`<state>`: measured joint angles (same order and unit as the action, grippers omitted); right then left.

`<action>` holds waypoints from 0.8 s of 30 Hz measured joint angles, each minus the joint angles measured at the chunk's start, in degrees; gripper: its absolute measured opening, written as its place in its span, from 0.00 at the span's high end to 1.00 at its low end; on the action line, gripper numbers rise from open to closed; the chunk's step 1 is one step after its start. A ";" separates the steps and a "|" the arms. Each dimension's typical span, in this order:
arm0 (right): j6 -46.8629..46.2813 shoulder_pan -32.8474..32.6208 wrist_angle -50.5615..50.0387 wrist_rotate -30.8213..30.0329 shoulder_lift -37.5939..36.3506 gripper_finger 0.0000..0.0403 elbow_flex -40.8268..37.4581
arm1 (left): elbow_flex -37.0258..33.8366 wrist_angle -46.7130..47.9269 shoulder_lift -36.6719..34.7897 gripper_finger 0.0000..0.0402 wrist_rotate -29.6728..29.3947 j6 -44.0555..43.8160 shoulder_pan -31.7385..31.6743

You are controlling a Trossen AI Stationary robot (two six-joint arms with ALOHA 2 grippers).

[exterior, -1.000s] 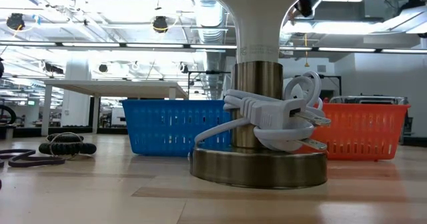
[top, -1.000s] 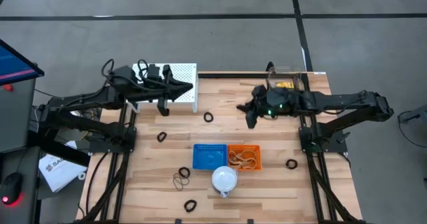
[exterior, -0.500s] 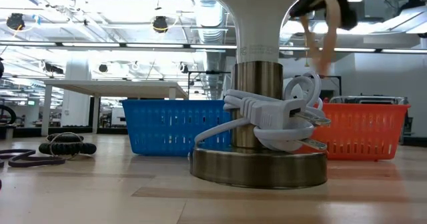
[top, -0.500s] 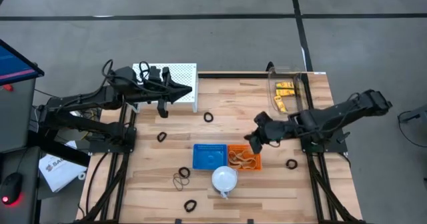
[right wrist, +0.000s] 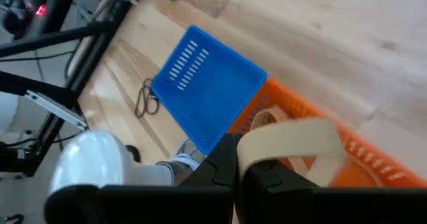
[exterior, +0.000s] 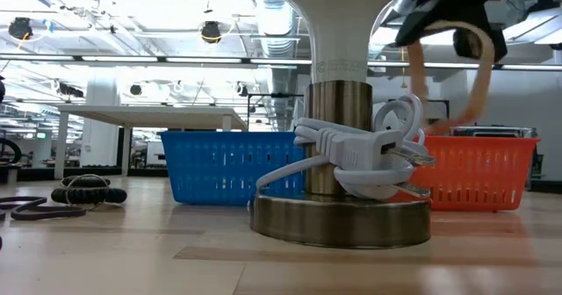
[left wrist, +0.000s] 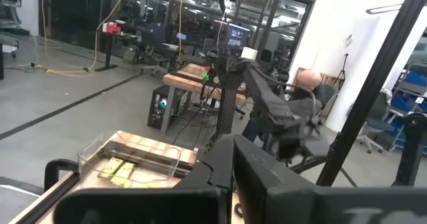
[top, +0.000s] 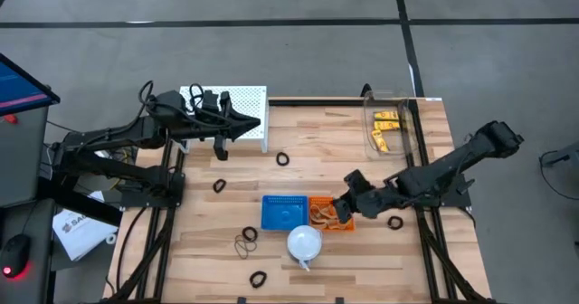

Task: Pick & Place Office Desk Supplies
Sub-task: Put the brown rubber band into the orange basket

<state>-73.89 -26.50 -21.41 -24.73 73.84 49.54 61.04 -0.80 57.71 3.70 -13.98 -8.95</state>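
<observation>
The left gripper waits pressed together and empty at the far left of the table, beside a white perforated board. Loose supplies lie across the wood: black rings toward the far middle, dark band loops near the front left, and another ring at the right. In the middle stand the blue basket, seemingly empty, and the orange basket, which already holds tan bands. A white dome lamp stands just in front of the two baskets, its cord coiled round its stem. The right gripper hangs over the orange basket's right part, pinching a tan rubber band that droops in a loop below it. The step in hand appears to be the drop. To do it well, the loop's hanging end should be inside the basket walls before the claw spreads, since a limp band can catch on the rim or cling to a finger. The lamp stands close in front and could be brushed on a low retreat; rising first looks safer. Yellow clips sit in a clear tray at the far right.
</observation>
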 joint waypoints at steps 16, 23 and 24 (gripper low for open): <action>-5.03 -0.68 8.60 -0.65 12.77 1.00 -0.38 | -0.02 -0.01 0.02 0.99 7.50 -0.42 0.00; -7.85 2.35 8.19 4.41 12.28 0.85 -0.31 | -0.02 -0.02 0.02 0.99 8.81 -0.44 1.12; -8.12 2.96 8.00 5.39 12.28 0.82 -0.31 | -0.02 -0.02 0.02 0.99 8.83 -0.44 1.32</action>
<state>-82.01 -23.53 -13.42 -19.34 86.13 49.23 61.01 -0.82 57.74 12.53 -14.41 -7.63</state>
